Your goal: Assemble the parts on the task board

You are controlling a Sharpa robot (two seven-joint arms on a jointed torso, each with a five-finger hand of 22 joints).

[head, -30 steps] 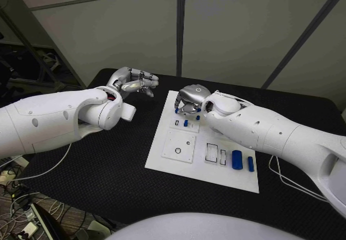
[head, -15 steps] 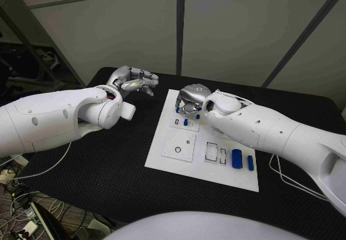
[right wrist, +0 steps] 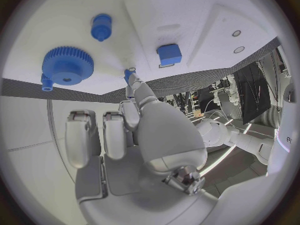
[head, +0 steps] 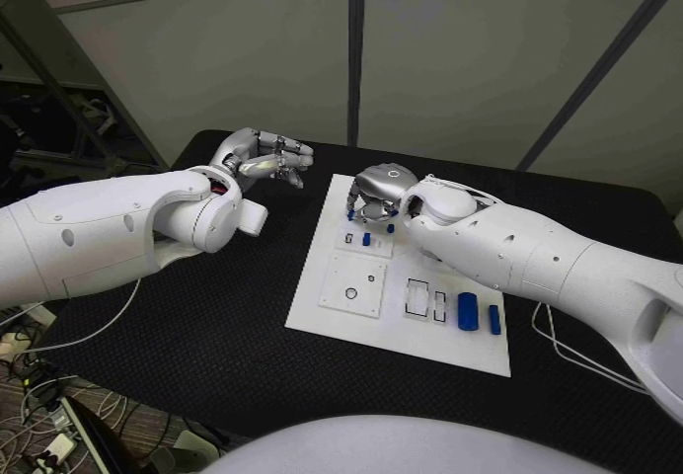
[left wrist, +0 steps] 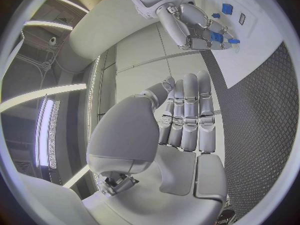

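Beneath my right hand (head: 376,195), a small blue peg (right wrist: 129,75) sits pinched at one fingertip: rigid, light, slippery plastic. Left hand (head: 265,158) hangs released.

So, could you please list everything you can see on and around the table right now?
Table: one, black, under everything.
Task board: one, white, middle of the table.
Long parts: two, blue, side by side at the board's near right end.
Small parts: several, blue, at the board's far end by the right hand, among them a gear, a peg and a square block.
Slots: several, dark-outlined, in the board's middle.
Left hand: one, silver, above the table beside the board's far left corner, holding nothing.
Right hand: one, silver, over the board's far end, a fingertip at a small blue part; grip unclear.
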